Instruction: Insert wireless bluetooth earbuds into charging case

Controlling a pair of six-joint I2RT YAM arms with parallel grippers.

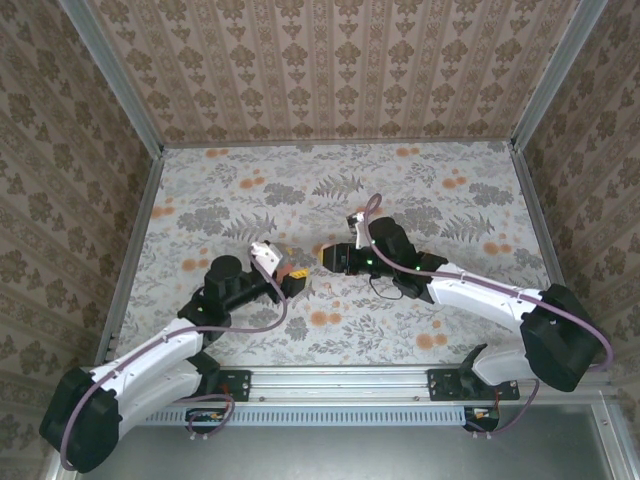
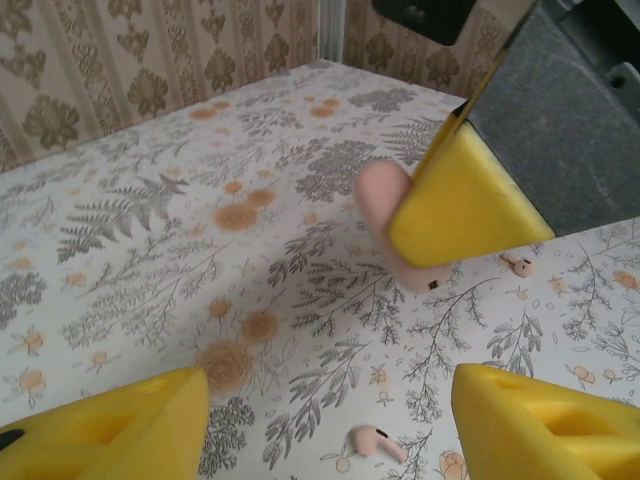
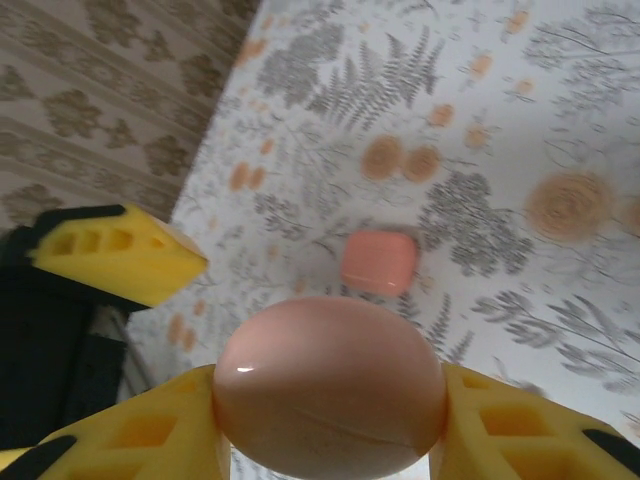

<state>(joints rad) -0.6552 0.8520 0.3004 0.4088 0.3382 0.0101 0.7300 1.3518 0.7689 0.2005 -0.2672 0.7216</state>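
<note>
Currently your right gripper [image 3: 330, 420] is clamping the rounded pink charging case, which is too close and blurred to see clearly, with its lower edge cut off. Your left gripper [image 2: 330, 400] is hanging open and empty. Two earbuds [image 2: 368, 441] are lying loose nearby.

Bright, even diffuse light, shadows faint. Top view sharp. My right wrist view is smeared with blur; charging case [image 3: 330, 385] up close is out of focus, small glare spot on it.
</note>
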